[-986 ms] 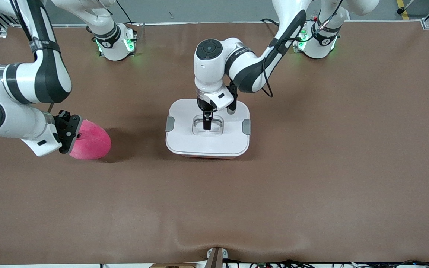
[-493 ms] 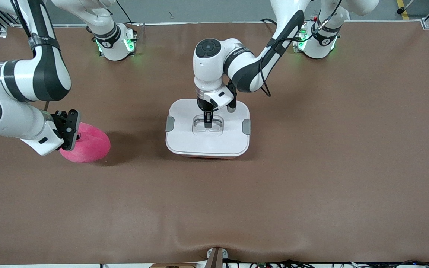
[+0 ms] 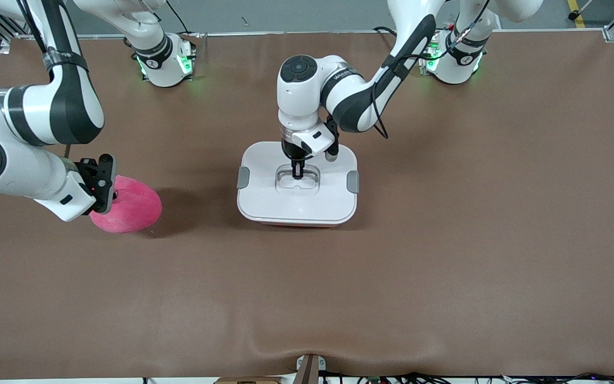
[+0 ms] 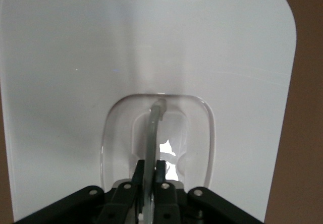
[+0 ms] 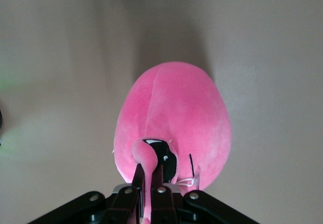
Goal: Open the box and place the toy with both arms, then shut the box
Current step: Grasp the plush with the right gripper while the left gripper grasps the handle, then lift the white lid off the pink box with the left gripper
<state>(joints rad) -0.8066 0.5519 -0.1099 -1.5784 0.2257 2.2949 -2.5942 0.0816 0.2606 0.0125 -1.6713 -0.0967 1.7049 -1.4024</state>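
Note:
The box (image 3: 296, 207) is a pale pink tub under a white lid and stands shut mid-table. A grey clip (image 3: 243, 177) sits on each side of the lid. My left gripper (image 3: 297, 175) is over the lid's recessed centre. It is shut on the clear handle (image 4: 154, 128), which stands between its fingers in the left wrist view (image 4: 150, 166). The hot-pink plush toy (image 3: 128, 209) is toward the right arm's end of the table. My right gripper (image 3: 110, 193) is shut on a nub of the toy (image 5: 174, 118), pinched between its fingers (image 5: 150, 171). I cannot tell whether the toy touches the table.
The brown table mat (image 3: 445, 240) spreads wide around the box and toy. The two green-lit arm bases (image 3: 166, 61) stand along the edge farthest from the front camera. A small fixture (image 3: 309, 368) sits at the nearest edge.
The right gripper with the toy rose and shifted slightly, then edged back toward the box. The left gripper's tips moved slightly in the handle recess. The lid stays in place.

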